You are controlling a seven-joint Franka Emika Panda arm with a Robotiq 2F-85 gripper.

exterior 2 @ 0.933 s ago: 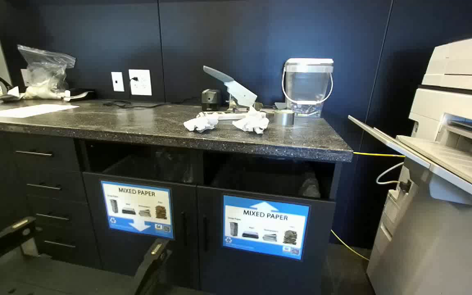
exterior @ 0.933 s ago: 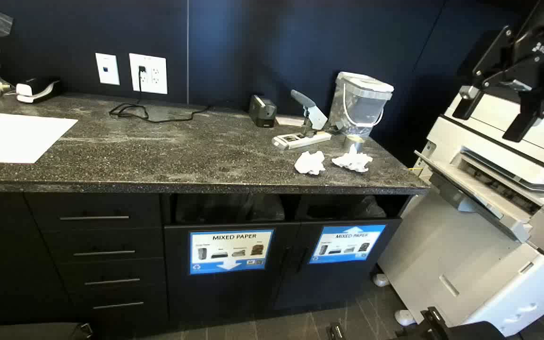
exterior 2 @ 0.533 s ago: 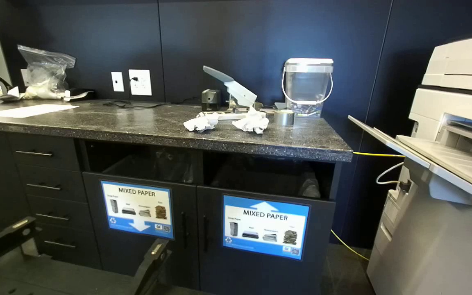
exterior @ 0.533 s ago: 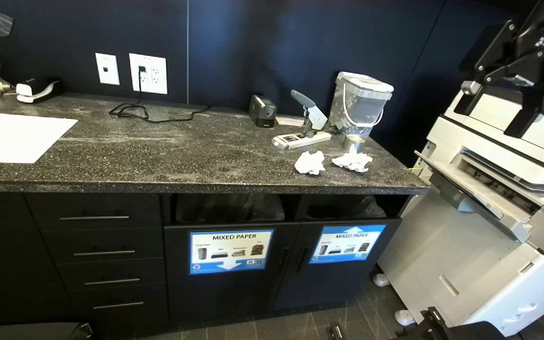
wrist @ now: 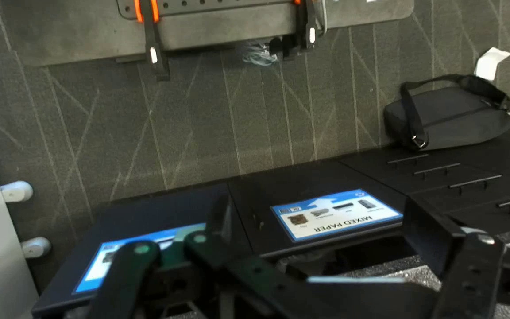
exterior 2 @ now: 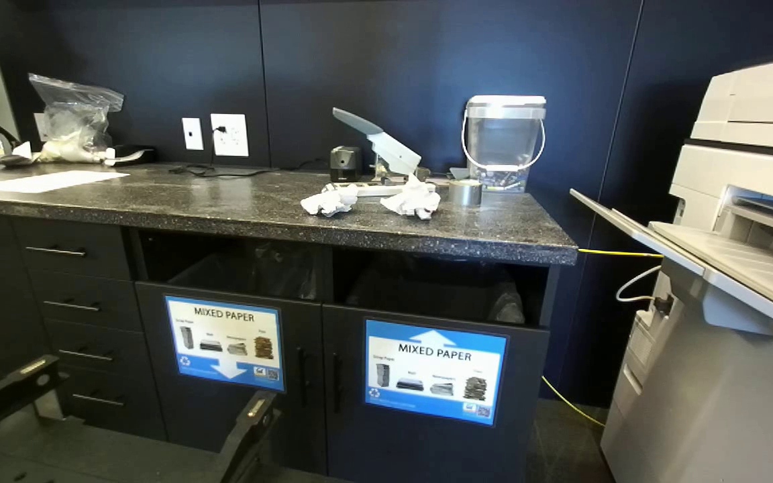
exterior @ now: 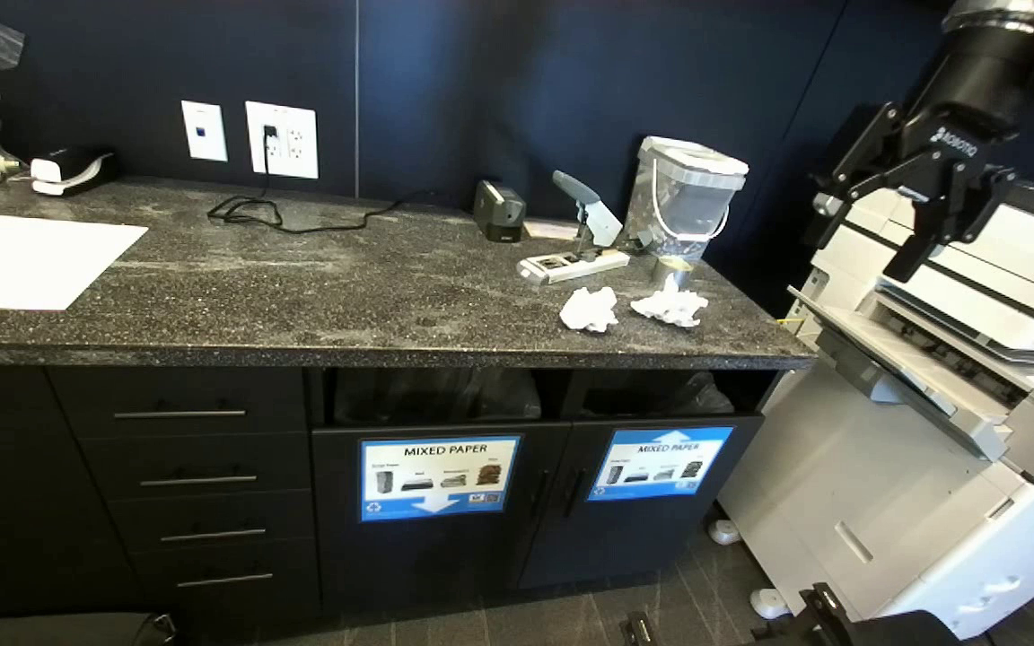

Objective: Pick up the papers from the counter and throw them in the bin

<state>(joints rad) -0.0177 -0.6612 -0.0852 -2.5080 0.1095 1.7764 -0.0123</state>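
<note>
Currently we see a rounded wad [exterior: 589, 310] and a spikier wad [exterior: 671, 306] on the worktop [exterior: 346, 296], side by side and slightly apart, near its front edge. Our pincer [exterior: 861, 257] hangs in the air, fingers [exterior: 914, 254] spread wide, overlapping the printer [exterior: 885, 502] in an exterior view and well apart from both wads. Behind the wads we find what looks like a stapler [exterior: 593, 262], its top tilted up, then a tape roll [exterior 2: 465, 193] close to the spikier wad and a lidded tub [exterior: 687, 202]; a sharpener [exterior: 501, 213] stands beyond the stapler. Well to the left lies a sheet [exterior: 41, 260]. Below the worktop, in both exterior views, we can make out two bin slots [exterior 2: 437, 292], mostly dark inside, above MIXED PAPER signs [exterior 2: 435, 371]. From the wrist view we look down past the fingers at two such signs, and a bag [wrist: 454, 117] on the floor [wrist: 255, 119].
</note>
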